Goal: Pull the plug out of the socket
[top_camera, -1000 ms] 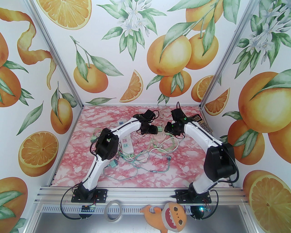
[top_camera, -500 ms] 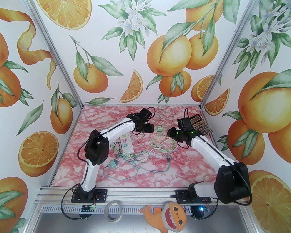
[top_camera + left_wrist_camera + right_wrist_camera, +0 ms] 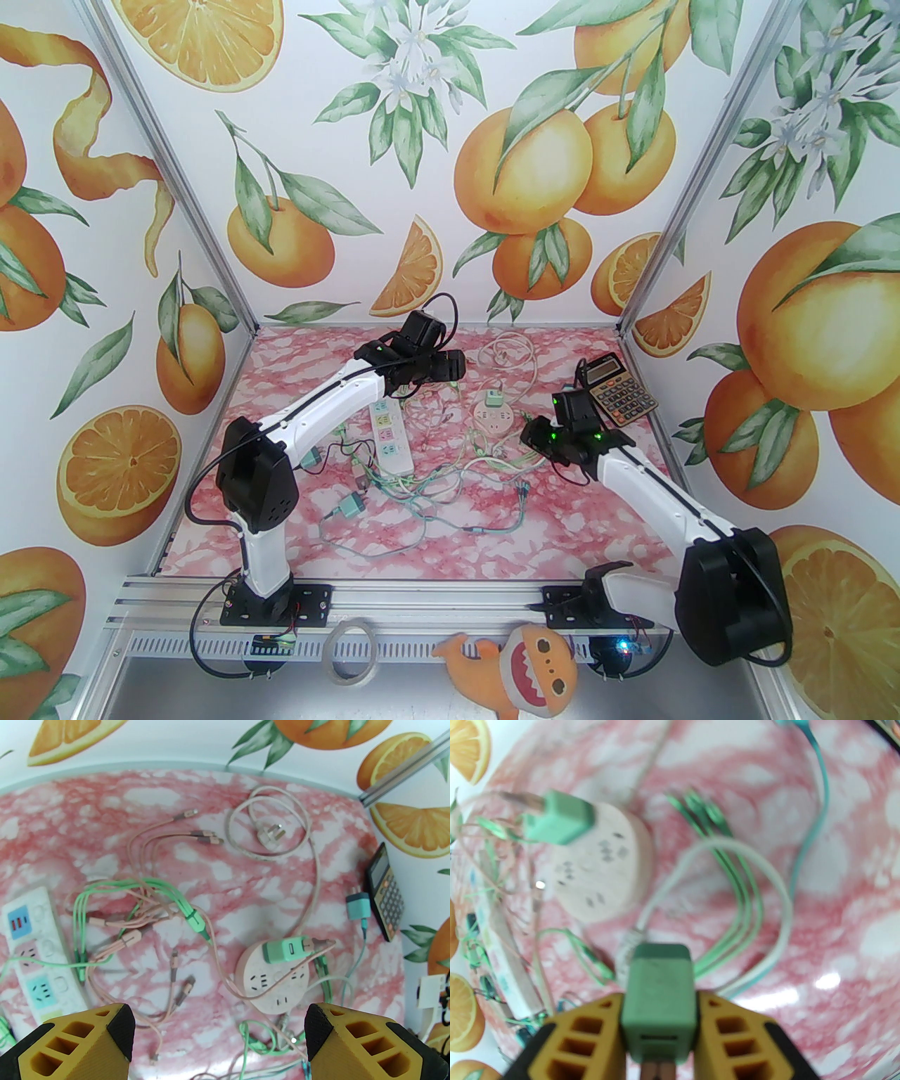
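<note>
My right gripper [image 3: 660, 1001] is shut on a green plug [image 3: 659, 987], held above the table and clear of the round pink socket [image 3: 604, 867]. A second green plug [image 3: 559, 818] still sits in that socket. In the top view the right gripper [image 3: 529, 434] hangs just right of the socket [image 3: 492, 422], which carries its plug [image 3: 492, 399]. My left gripper [image 3: 457, 365] hovers open behind and left of the socket. From the left wrist, its yellow fingers [image 3: 116, 1029] stand wide apart above the socket [image 3: 260, 997] and plug [image 3: 284, 950].
A white power strip [image 3: 390, 439] lies left of the socket amid tangled green and pink cables [image 3: 436, 485]. A calculator [image 3: 619, 395] rests at the back right, with a loose teal plug [image 3: 358, 906] beside it. A coiled white cord [image 3: 270, 834] lies at the back.
Both grippers have left the socket. The right arm drew back toward the near right with the green plug. The left arm rose and retreated to the back left, its jaws opening wider.
</note>
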